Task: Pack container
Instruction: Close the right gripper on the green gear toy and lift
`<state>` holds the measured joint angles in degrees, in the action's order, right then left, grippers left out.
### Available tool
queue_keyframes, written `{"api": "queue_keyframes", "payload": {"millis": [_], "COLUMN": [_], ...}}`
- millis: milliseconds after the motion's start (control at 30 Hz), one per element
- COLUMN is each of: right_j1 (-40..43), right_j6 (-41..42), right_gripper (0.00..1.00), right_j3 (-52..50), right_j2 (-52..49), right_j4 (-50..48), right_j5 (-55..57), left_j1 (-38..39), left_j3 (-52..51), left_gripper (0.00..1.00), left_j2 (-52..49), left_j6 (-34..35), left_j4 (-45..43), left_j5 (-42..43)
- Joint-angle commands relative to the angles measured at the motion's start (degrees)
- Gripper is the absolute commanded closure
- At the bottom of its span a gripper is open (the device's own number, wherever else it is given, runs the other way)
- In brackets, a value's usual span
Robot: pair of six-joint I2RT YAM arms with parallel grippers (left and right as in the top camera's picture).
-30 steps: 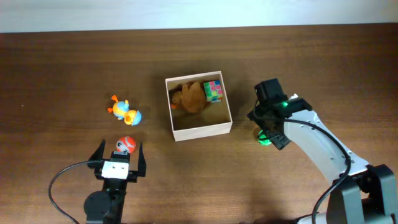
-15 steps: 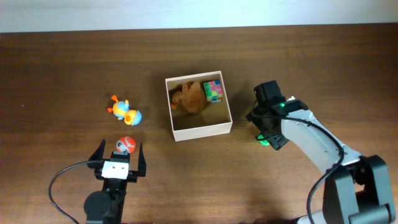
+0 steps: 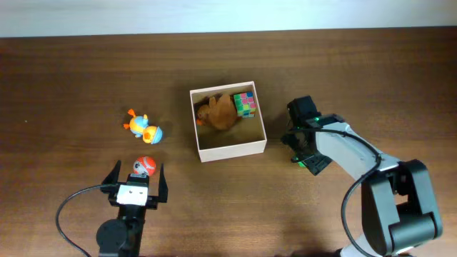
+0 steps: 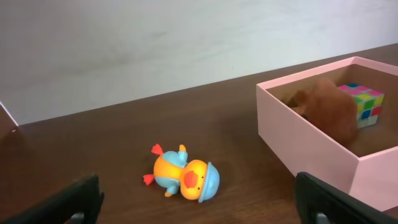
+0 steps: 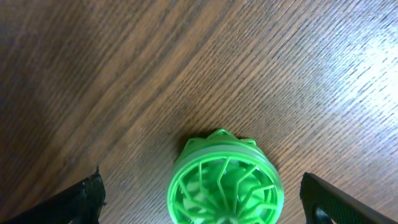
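The container [image 3: 232, 151], a square white-walled box, stands mid-table holding a brown plush [image 3: 218, 112] and a coloured cube [image 3: 245, 104]. It shows pinkish at the right of the left wrist view [image 4: 311, 149]. My right gripper [image 3: 303, 153] hangs right of the box, pointing down and open. In its wrist view a green finned round toy [image 5: 225, 183] lies between the wide-apart fingers of the right gripper [image 5: 208, 205], touching neither. My left gripper [image 3: 136, 175] is open near the front edge, with a red-and-white ball toy [image 3: 145, 165] just ahead of it.
An orange-and-blue duck toy [image 3: 144, 127] lies on its side left of the container; the duck [image 4: 183, 179] also appears in front of the left gripper [image 4: 200, 213]. A black cable [image 3: 68, 207] loops beside the left arm's base.
My right wrist has moved slightly down, toward the table, staying over the green toy. The left arm and the toys have not moved.
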<state>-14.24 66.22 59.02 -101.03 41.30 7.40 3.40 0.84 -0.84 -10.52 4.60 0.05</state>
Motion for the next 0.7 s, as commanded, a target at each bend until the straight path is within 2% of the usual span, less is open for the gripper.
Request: {"api": "queue_keyframes", "payload": {"millis": [0,233,600,667], "right_j1": [1.3,3.8,3.7,3.7], "right_j6": [0.7,0.2,-1.3,-1.3], "right_gripper": [0.06,0.11,0.14,0.17], "right_j3": [-0.4,-1.1,-1.9,-2.0], "right_j2": [-0.7,-0.7,-0.7,-0.7], "right_j4": [-0.7,-0.9,-1.3,-1.6], "right_j5": [0.3,-0.4,-1.7,-2.0], "left_j1": [-0.2,-0.2,-0.2,-0.2], "left_j3": [-0.3,-0.3,-0.3,-0.3], "left_gripper": [0.01,0.01,0.01,0.01], "left_j2": [0.5,0.5,0.5,0.5], "left_j6": [-0.7,-0.7,-0.7,-0.7], "left_j4": [0.1,0.1,0.1,0.1], "left_j5": [0.4,0.4,0.4,0.4]}}
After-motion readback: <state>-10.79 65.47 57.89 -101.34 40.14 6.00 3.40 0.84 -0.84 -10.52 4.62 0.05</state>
